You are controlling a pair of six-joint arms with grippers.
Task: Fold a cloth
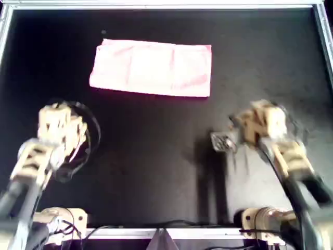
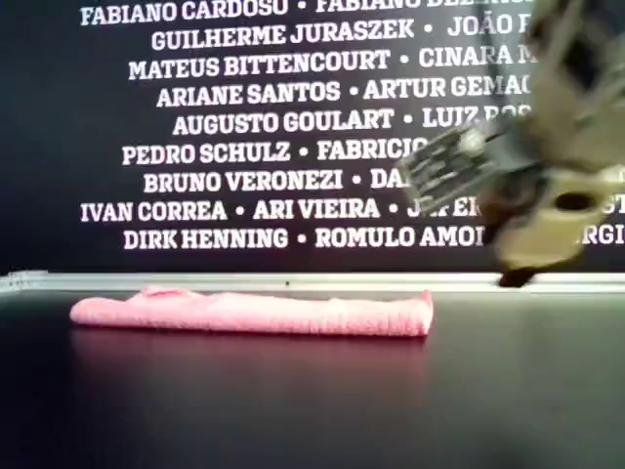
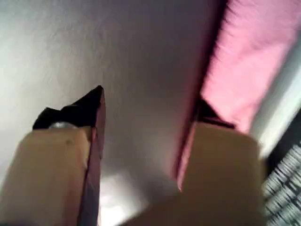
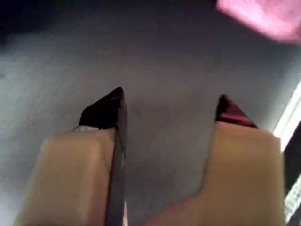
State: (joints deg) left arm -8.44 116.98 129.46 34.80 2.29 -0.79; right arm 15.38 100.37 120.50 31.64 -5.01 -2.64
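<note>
The pink cloth (image 1: 151,67) lies flat as a long rectangle near the back of the black table, and no gripper touches it. The exterior view shows it low and thick (image 2: 254,313). My first gripper (image 3: 153,101) is open and empty above bare table, with the cloth (image 3: 254,56) close beside one finger. My second gripper (image 4: 170,96) is open and empty, with a cloth corner (image 4: 263,19) farther off. One tan arm (image 1: 60,125) is at the overhead view's left and another (image 1: 260,125) at its right. The wrist views do not show which is which.
A white rail (image 1: 156,5) edges the table behind the cloth (image 2: 293,281). A dark wall with white names (image 2: 273,127) stands behind it. The arm bases (image 1: 57,216) (image 1: 265,216) sit at the front edge. A blurred arm (image 2: 557,195) hangs above the table at the exterior view's right.
</note>
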